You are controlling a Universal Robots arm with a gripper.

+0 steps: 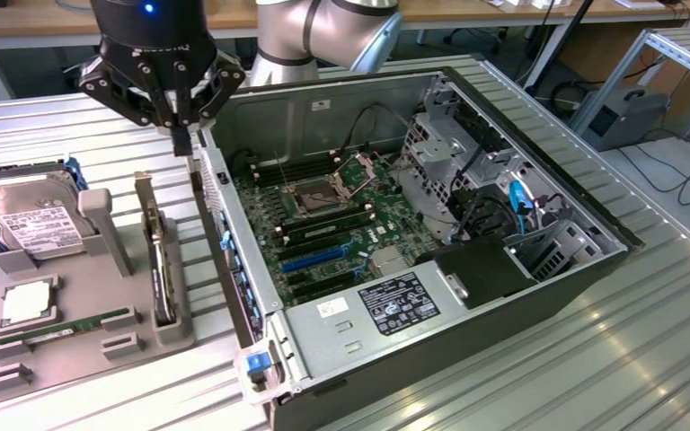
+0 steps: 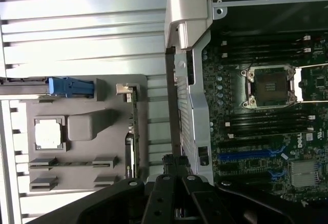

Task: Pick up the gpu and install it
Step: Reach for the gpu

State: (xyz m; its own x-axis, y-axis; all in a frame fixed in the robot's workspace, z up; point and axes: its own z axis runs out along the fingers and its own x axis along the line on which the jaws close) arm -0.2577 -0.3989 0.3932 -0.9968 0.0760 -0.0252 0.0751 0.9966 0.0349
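I see the arm's black jaws pressed together with nothing between them. They hang over the upper end of the near side wall of the open grey metal computer case (image 1: 358, 359), which lies on its side on the ribbed metal table (image 1: 82, 126).

The gpu (image 1: 151, 242), a thin dark expansion card, stands on its long edge in a slot of the grey plastic fixture tray (image 1: 69, 355). The tray sits on the table just beside the case, on the exterior view's left. In the wrist view the gpu (image 2: 134, 131) shows as a narrow dark strip running parallel to the case wall, with a small metal tab at one end. The jaws are near it and apart from it, closer to the case wall than to the card.

The tray also carries:
- a boxy silver hard drive with a white label (image 1: 28, 224)
- a square silver processor chip (image 1: 28, 305)
- a slim green memory stick (image 1: 64, 326), standing on its long edge

Inside the case, the green motherboard (image 1: 321, 224) faces up with its processor socket open.
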